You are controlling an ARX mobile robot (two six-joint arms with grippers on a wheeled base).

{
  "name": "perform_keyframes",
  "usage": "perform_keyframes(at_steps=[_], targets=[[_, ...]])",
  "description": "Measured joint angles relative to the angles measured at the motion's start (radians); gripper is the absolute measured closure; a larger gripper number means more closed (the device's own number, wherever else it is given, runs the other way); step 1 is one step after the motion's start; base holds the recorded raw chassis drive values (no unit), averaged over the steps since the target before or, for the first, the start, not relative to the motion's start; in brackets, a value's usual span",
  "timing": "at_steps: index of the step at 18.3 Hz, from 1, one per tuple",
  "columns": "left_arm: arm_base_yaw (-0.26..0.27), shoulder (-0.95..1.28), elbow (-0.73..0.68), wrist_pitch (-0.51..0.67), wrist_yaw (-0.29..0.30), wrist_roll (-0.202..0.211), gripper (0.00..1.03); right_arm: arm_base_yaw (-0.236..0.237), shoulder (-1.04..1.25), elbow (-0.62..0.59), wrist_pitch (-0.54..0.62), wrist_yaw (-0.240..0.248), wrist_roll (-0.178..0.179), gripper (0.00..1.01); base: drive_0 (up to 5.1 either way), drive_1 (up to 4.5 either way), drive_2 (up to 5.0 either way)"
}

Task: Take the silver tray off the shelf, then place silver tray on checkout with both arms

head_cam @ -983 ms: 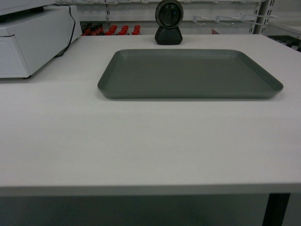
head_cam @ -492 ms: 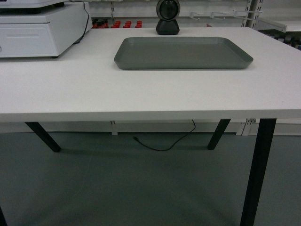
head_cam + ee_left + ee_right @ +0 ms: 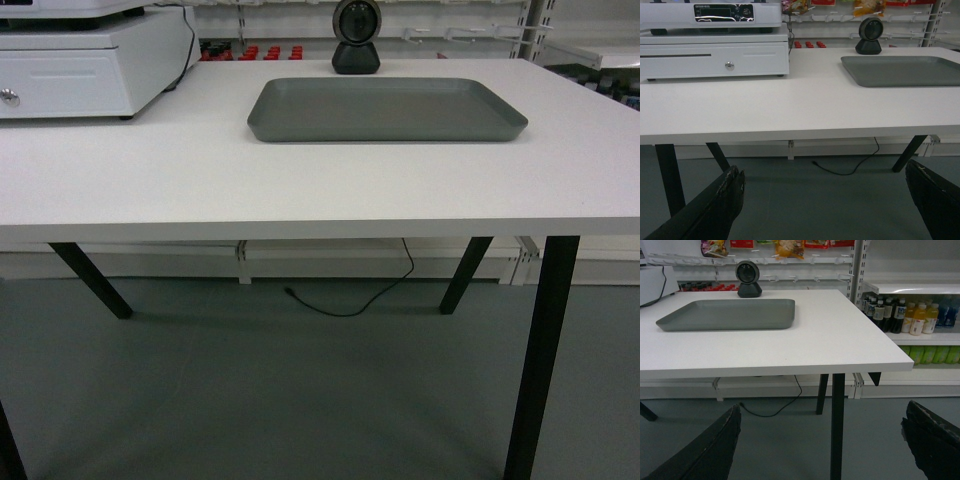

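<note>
A store aisle with stocked shelves is framing a wide white tabletop, the checkout (image 3: pixel 300 190), on dark legs. The silver tray (image 3: pixel 387 109) is lying flat on it toward the far side, long axis running left to right, just in front of the black scanner (image 3: pixel 356 36); a white cash drawer (image 3: pixel 85 70) is sitting at the far left, well apart from it. Both arms are hanging low, below the tabletop's edge, with the tray up and ahead of them. The left end effector (image 3: pixel 825 200) and right end effector (image 3: pixel 822 445) are each showing fingers spread wide apart, gripping nothing. The tray is looking nearer the right arm. Judging from this, placement is looking complete, and nothing is standing between tray and arms but the tabletop's front edge
</note>
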Motion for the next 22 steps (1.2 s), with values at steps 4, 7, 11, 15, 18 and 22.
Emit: perform_keyframes(at_steps=[4, 7, 11, 15, 18, 22], targets=[[0.000, 0.000, 0.000, 0.000, 0.000, 0.000, 0.05, 0.000, 0.000, 0.000, 0.001, 0.000, 0.000, 0.03, 0.0, 0.00, 0.0], [0.000, 0.000, 0.000, 0.001, 0.000, 0.000, 0.05, 0.000, 0.000, 0.000, 0.003, 0.000, 0.000, 0.03, 0.0, 0.00, 0.0], [0.000, 0.000, 0.000, 0.000, 0.000, 0.000, 0.05, 0.000, 0.000, 0.000, 0.001, 0.000, 0.000, 0.03, 0.0, 0.00, 0.0], [0.000, 0.000, 0.000, -0.001, 0.000, 0.001, 0.05, 0.000, 0.000, 0.000, 0.002, 0.001, 0.000, 0.03, 0.0, 0.00, 0.0], [0.000, 0.000, 0.000, -0.001, 0.001, 0.002, 0.05, 0.000, 0.000, 0.000, 0.002, 0.000, 0.000, 0.03, 0.0, 0.00, 0.0], [0.000, 0.000, 0.000, -0.003, -0.002, 0.001, 0.05, 0.000, 0.000, 0.000, 0.000, 0.000, -0.001, 0.03, 0.0, 0.00, 0.0]])
